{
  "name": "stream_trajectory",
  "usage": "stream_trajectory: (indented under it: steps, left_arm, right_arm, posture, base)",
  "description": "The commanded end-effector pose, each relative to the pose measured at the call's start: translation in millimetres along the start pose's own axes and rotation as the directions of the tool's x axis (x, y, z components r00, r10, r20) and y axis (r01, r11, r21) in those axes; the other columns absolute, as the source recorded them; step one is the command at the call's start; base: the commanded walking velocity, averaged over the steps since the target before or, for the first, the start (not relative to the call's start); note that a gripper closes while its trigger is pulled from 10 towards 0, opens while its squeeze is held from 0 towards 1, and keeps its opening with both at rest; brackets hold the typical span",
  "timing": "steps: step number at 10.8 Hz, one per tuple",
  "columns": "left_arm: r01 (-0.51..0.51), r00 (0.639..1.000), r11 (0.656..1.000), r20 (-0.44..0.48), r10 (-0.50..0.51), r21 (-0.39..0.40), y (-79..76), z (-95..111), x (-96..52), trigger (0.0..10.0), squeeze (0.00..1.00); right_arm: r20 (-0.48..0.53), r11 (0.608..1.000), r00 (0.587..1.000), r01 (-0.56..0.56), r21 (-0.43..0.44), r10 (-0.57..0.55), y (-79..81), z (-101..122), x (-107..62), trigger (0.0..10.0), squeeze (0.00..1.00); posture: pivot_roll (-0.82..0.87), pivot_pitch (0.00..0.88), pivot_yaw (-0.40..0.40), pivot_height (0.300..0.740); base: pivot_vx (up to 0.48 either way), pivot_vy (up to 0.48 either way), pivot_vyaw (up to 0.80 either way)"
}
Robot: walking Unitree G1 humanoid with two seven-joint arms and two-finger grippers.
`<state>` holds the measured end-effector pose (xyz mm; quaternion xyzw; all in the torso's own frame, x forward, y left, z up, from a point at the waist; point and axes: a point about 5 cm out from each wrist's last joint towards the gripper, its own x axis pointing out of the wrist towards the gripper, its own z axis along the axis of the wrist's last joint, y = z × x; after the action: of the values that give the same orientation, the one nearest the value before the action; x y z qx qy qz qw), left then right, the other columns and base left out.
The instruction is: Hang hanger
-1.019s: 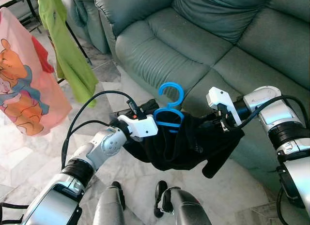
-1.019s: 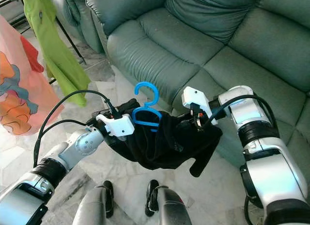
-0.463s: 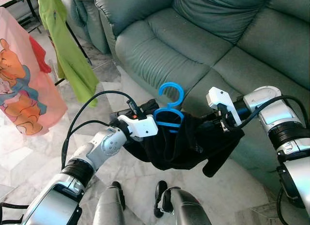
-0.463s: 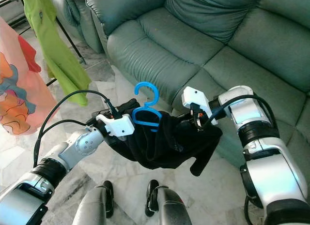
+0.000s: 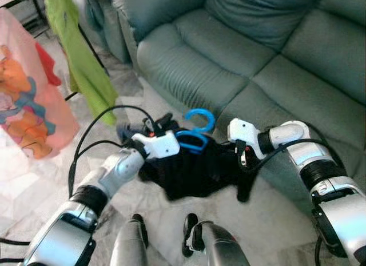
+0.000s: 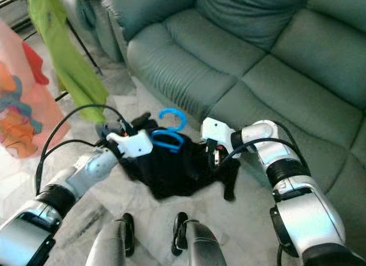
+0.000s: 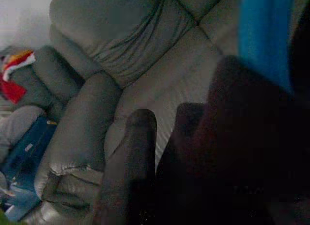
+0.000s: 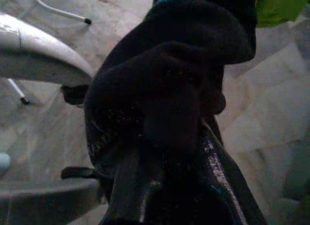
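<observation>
A blue plastic hanger [image 5: 197,141] carries a black garment [image 5: 191,175] that sags between my two arms, low in front of me over the floor. The hanger's hook [image 5: 201,118] sticks up above the cloth. My left gripper [image 5: 170,145] holds the hanger's left end, its fingers buried in the cloth; the left wrist view has one black finger [image 7: 130,159] beside the dark cloth and the blue hanger [image 7: 265,36]. My right gripper [image 5: 233,158] grips the garment's right end, and the black garment [image 8: 164,89] is bunched over its fingers in the right wrist view.
A grey-green leather sofa [image 5: 240,43] stands straight ahead and to the right. At the left, a green garment [image 5: 77,54] and a pink cartoon-print cloth [image 5: 26,100] hang on a rack. Marble floor [image 5: 51,163] lies below, with my feet [image 5: 163,231] near the bottom.
My right arm has dropped lower and both arms have drawn toward the left with the hanger and garment; the cloth now hangs more bunched. The picture is slightly blurred from motion.
</observation>
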<state>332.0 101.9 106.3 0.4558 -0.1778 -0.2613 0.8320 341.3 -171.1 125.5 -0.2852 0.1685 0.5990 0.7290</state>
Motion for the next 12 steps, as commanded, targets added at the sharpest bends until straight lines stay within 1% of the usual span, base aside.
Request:
stream_trajectory:
  steps: [1, 3, 4, 5, 6, 8, 9, 10, 11, 12]
  left_arm:
    - [-0.029, 0.996, 1.0, 0.087, 0.029, -0.004, 4.2, 16, 8.3, 10.0, 1.0]
    - [-0.038, 0.998, 0.999, 0.051, 0.039, -0.018, 3.3, 11, 8.1, 10.0, 1.0]
    - [-0.044, 0.999, 0.999, 0.025, 0.044, -0.017, 2.8, 7, 7.1, 10.0, 1.0]
    - [-0.071, 0.997, 0.997, -0.002, 0.071, -0.007, 3.8, 2, 4.8, 10.0, 1.0]
    - [-0.058, 0.998, 0.998, 0.006, 0.058, 0.018, 2.9, 2, 4.3, 10.0, 1.0]
    - [0.026, 1.0, 0.999, 0.002, -0.026, 0.042, -5.8, -1, 2.6, 10.0, 1.0]
    - [0.051, 0.999, 0.997, -0.004, -0.051, 0.051, -8.5, -3, 1.2, 10.0, 1.0]
    - [0.147, 0.989, 0.988, -0.022, -0.147, 0.051, -19.7, -7, -3.9, 10.0, 1.0]
    - [0.189, 0.982, 0.981, -0.032, -0.188, 0.042, -24.8, -10, -7.0, 10.0, 1.0]
    - [0.371, 0.927, 0.928, -0.064, -0.369, 0.036, -48.1, -18, -21.1, 10.0, 1.0]
  right_arm:
    - [-0.021, 0.999, 0.999, 0.032, -0.01, -0.032, 0.0, -4, 0.0, 0.0, 0.0]
    - [-0.037, 0.995, 0.996, 0.084, -0.045, -0.086, 2.7, -9, 6.4, 0.0, 0.0]
    - [-0.034, 0.989, 0.99, 0.135, -0.06, -0.137, 2.6, -9, 10.0, 0.0, 0.0]
    - [-0.018, 0.975, 0.977, 0.213, -0.065, -0.214, 4.4, -11, 17.3, 0.0, 0.0]
    - [-0.013, 0.964, 0.966, 0.258, -0.06, -0.259, 9.2, -15, 24.0, 0.0, 0.0]
    - [-0.002, 0.942, 0.942, 0.335, -0.036, -0.335, 19.8, -23, 37.6, 0.0, 0.0]
    - [0.012, 0.923, 0.923, 0.385, -0.019, -0.385, 23.8, -24, 43.4, 0.0, 0.0]
    - [0.055, 0.899, 0.897, 0.436, 0.048, -0.438, 27.7, -24, 48.6, 0.0, 0.0]
    - [0.061, 0.886, 0.884, 0.459, 0.065, -0.463, 28.9, -24, 50.4, 0.0, 0.0]
    - [0.086, 0.837, 0.833, 0.539, 0.099, -0.546, 26.9, -21, 51.6, 0.0, 0.0]
  posture:
    - [-0.05, 0.204, -0.053, 0.74]
    - [-0.05, 0.203, -0.052, 0.74]
    - [-0.06, 0.203, -0.054, 0.74]
    - [-0.06, 0.203, -0.055, 0.74]
    - [-0.06, 0.202, -0.057, 0.74]
    - [-0.05, 0.195, -0.048, 0.74]
    - [-0.05, 0.19, -0.046, 0.74]
    - [-0.05, 0.185, -0.046, 0.74]
    - [-0.05, 0.181, -0.047, 0.74]
    - [-0.05, 0.171, -0.04, 0.74]
  base:
    - [0.0, 0.0, 0.0]
    - [0.0, 0.0, 0.0]
    - [0.0, 0.0, 0.0]
    - [0.0, 0.0, 0.0]
    - [0.0, 0.0, 0.0]
    - [0.0, 0.0, 0.0]
    - [0.0, 0.0, 0.0]
    - [0.0, 0.0, 0.0]
    - [0.0, 0.0, 0.0]
    - [0.0, 0.0, 0.0]
